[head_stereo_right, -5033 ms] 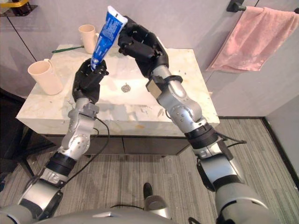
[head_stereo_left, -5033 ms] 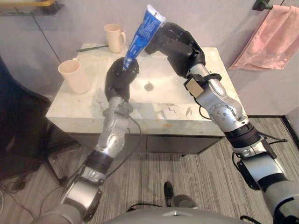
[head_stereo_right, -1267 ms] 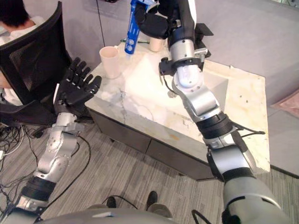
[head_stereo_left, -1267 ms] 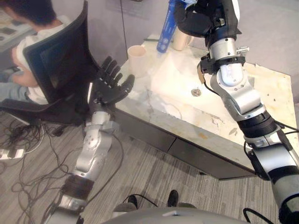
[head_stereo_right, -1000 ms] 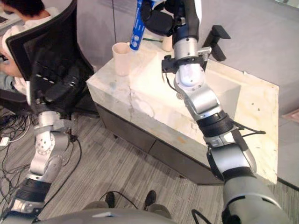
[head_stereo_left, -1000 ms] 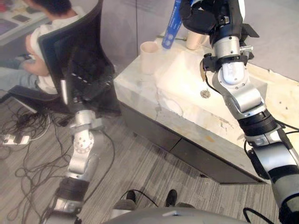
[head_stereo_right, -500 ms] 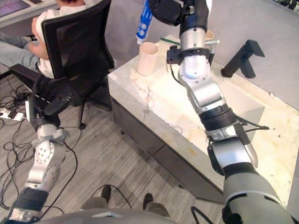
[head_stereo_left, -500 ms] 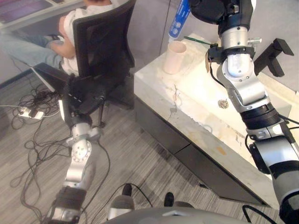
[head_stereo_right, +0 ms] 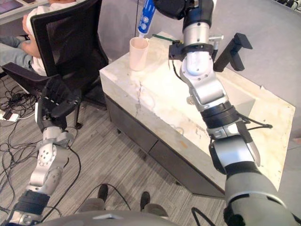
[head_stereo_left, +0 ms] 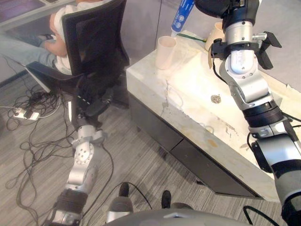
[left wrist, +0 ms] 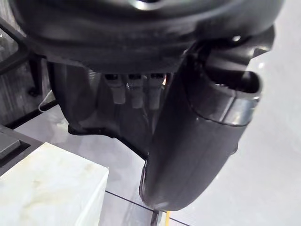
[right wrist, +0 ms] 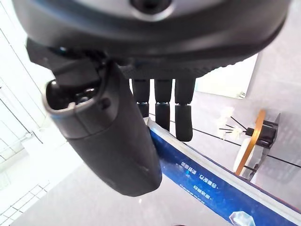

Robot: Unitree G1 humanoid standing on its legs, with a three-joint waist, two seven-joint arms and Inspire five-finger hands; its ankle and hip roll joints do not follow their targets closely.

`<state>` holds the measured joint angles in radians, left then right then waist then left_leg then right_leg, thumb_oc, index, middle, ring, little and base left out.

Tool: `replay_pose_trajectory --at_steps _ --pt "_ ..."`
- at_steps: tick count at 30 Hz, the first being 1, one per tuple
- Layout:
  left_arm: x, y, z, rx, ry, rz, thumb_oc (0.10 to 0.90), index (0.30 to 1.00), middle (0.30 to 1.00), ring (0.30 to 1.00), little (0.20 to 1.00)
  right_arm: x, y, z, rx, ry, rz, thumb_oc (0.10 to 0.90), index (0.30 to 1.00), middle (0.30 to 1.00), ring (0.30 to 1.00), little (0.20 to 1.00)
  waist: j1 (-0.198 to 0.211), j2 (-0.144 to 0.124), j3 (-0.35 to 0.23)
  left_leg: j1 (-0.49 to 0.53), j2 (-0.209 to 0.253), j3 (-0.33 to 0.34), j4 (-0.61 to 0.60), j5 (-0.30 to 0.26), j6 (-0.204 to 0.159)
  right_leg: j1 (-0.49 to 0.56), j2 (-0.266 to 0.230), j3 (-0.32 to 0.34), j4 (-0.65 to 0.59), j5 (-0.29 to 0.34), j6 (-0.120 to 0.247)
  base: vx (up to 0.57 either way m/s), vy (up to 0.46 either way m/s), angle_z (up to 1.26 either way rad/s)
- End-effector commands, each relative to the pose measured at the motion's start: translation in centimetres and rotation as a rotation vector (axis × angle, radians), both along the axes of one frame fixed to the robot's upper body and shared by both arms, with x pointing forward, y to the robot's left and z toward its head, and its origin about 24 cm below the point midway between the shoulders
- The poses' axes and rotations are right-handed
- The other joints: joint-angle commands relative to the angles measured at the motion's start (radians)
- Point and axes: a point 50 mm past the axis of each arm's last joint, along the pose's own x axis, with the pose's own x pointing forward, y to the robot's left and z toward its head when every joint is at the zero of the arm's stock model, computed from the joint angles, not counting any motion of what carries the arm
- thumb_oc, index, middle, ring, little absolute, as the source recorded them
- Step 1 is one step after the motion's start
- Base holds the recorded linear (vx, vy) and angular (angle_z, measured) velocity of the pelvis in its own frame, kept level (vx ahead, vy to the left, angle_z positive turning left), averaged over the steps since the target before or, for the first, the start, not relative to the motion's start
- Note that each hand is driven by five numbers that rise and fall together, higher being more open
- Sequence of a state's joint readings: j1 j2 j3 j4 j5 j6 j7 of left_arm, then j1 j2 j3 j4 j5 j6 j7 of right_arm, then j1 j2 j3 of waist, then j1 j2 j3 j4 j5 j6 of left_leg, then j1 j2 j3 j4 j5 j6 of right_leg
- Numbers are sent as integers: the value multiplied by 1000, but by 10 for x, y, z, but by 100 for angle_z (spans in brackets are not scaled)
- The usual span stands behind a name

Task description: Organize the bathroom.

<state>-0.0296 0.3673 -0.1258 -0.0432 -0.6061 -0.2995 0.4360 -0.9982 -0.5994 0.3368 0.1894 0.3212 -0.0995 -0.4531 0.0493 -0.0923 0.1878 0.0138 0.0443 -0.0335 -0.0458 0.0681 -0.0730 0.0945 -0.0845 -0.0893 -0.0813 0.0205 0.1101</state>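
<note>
One blue toothpaste tube (head_stereo_right: 146,16) is seen gripped in the right hand (head_stereo_right: 174,7), whose fingers (right wrist: 163,104) are curled over its flat end in the wrist view, the capped tip pointing down just above the mouth of a cream cup (head_stereo_right: 138,53) at the near corner of the marble tabletop (head_stereo_right: 155,108). Five seconds earlier the tube was shared between both hands over the sink basin; it has since been carried by the right hand alone across to the cup, closing in over the last second. The left hand (head_stereo_right: 55,101) has been dropped away from the tabletop and is now held low beside a black mesh office chair (head_stereo_right: 66,42), its fingers relaxed and spread with nothing in them. A second cup (head_stereo_left: 215,34) is partly hidden behind the right arm, and a green toothbrush (head_stereo_left: 196,39) is laid near it. A black faucet (head_stereo_right: 229,51) is seen beyond the basin, whose drain (head_stereo_left: 216,99) is visible. A seated person (head_stereo_left: 61,33) is glimpsed behind the chair. The handover is judged complete, and lowering the tube into the cup appears to be the step in hand; a misaligned tip could catch the rim and tip the cup.
</note>
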Motion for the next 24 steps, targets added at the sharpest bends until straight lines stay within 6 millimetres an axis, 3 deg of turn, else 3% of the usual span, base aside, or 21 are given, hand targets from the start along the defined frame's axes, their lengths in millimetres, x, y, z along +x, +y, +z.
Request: replay_pose_trajectory --at_steps 1,3,6,8,11,12,13,16,18,19,20,24 --pt "-3 -6 41 39 -212 -117 800 900 900 900 900 -33 -4 57 6 -326 0 400 300 300 300 300 -10 5 -127 -20 -121 131 214 -153 36 -60 125 48 51 -13 -52 18 14 33" --pt "-2 -11 44 29 -229 -148 800 900 900 900 900 -35 -8 55 13 -331 -7 400 300 300 300 300 -10 -8 -107 -72 -107 120 307 -146 17 -62 108 37 66 -7 -57 6 36 41" --pt "0 -17 48 19 -247 -171 800 900 900 900 900 -36 -5 52 2 -335 -12 400 300 300 300 300 -17 -20 -99 -68 -69 102 294 -163 24 -64 98 29 71 -7 -57 87 116 31" --pt "2 -25 50 16 -246 -186 800 900 900 900 900 -34 -2 50 3 -321 7 400 300 300 300 300 -38 -15 -116 -1 11 73 167 -116 17 -71 99 35 69 -11 -53 207 242 11" --pt "6 -36 53 23 -237 -201 800 900 900 900 900 -35 -4 52 -13 -309 6 400 300 300 300 300 -64 -5 -133 36 80 73 74 -66 -4 -68 84 55 66 -20 -45 240 313 -6" --pt "8 -39 54 49 -233 -215 800 900 900 900 900 -35 -6 53 -15 -306 -7 400 300 300 300 300 -72 9 -138 41 86 74 56 -63 -11 -76 62 57 92 -33 -32 192 297 -1" --pt "8 -39 55 49 -234 -215 800 900 900 900 900 -36 -6 54 -15 -308 -7 400 300 300 300 300 -72 8 -137 35 85 75 57 -54 -11 -84 61 58 97 -28 -33 197 275 6" --pt "10 -42 46 74 -179 -249 800 900 900 900 900 -36 -9 50 2 -303 -18 400 300 300 300 300 -80 37 -141 49 69 88 28 -67 -2 -93 10 41 147 -49 -2 200 331 5" --pt "11 -39 31 94 -102 -241 800 900 900 900 900 -37 -7 42 -1 -310 -30 400 300 300 300 300 -80 61 -134 50 35 97 18 -69 23 -115 -30 11 250 -87 11 247 366 -8" --pt "11 -38 30 96 -98 -239 800 900 900 900 900 -37 -7 41 -2 -310 -31 400 300 300 300 300 -80 62 -134 50 32 97 19 -70 25 -120 -33 9 261 -92 12 176 292 -8" --pt "10 -34 22 113 -60 -232 800 900 900 900 900 -37 -6 38 -9 -310 -40 400 300 300 300 300 -75 81 -122 56 23 102 21 -76 40 -161 -53 -24 396 -91 17 107 183 -4" --pt "6 -27 13 117 -26 -203 800 900 900 900 900 -36 -4 38 -14 -307 -34 400 300 300 300 300 -76 88 -107 85 8 121 14 -94 52 -201 -38 -20 456 -91 22 155 137 -20"
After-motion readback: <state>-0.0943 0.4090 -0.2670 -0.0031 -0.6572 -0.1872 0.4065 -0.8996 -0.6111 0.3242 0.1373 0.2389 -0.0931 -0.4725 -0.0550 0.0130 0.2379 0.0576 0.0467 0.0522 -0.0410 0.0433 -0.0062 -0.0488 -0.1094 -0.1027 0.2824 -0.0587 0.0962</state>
